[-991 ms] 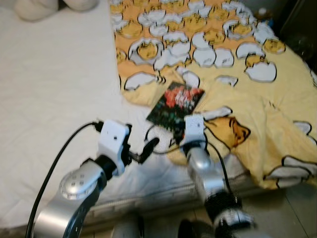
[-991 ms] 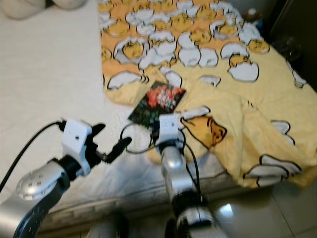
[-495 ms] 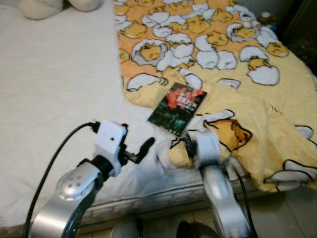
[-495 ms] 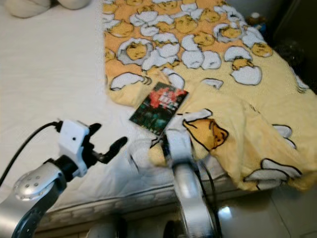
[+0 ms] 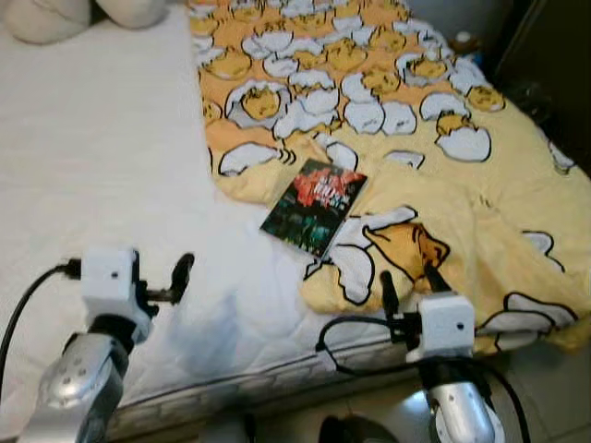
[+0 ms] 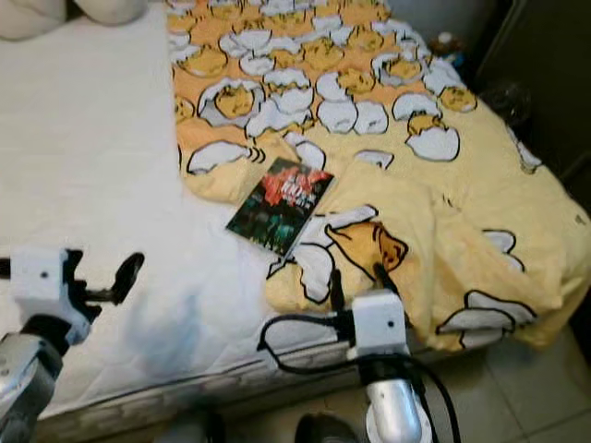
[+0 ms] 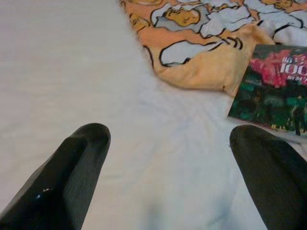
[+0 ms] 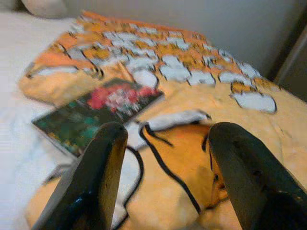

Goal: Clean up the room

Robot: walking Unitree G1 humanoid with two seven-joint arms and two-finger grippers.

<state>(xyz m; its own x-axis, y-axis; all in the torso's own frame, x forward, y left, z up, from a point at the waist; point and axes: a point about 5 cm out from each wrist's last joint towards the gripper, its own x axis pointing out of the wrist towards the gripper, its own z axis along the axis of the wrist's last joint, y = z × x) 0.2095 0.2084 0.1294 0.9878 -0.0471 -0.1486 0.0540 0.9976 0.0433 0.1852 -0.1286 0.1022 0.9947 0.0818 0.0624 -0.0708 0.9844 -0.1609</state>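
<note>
A dark green book with a red cover picture [image 5: 314, 205] lies flat on the bed, half on the white sheet [image 5: 102, 185] and half on the yellow egg-print blanket [image 5: 443, 138]. My right gripper [image 5: 411, 280] hovers open over the blanket's folded near edge, just short of the book [image 8: 96, 110], with nothing between its fingers [image 8: 105, 158]. My left gripper [image 5: 175, 277] is open above bare sheet to the book's left; the book's corner [image 7: 273, 98] appears past one finger [image 7: 268, 163]. Neither gripper touches the book.
Pale pillows [image 5: 55, 14] sit at the head of the bed, far left. Dark furniture [image 5: 554, 55] stands along the right side. The blanket hangs over the mattress's near edge above a tiled floor [image 5: 545, 369]. Black cables loop at both wrists.
My right gripper has drawn back from the book's near edge toward the bed's edge. My left arm has swung left and lower. The book lies where it was; the camera shifted slightly.
</note>
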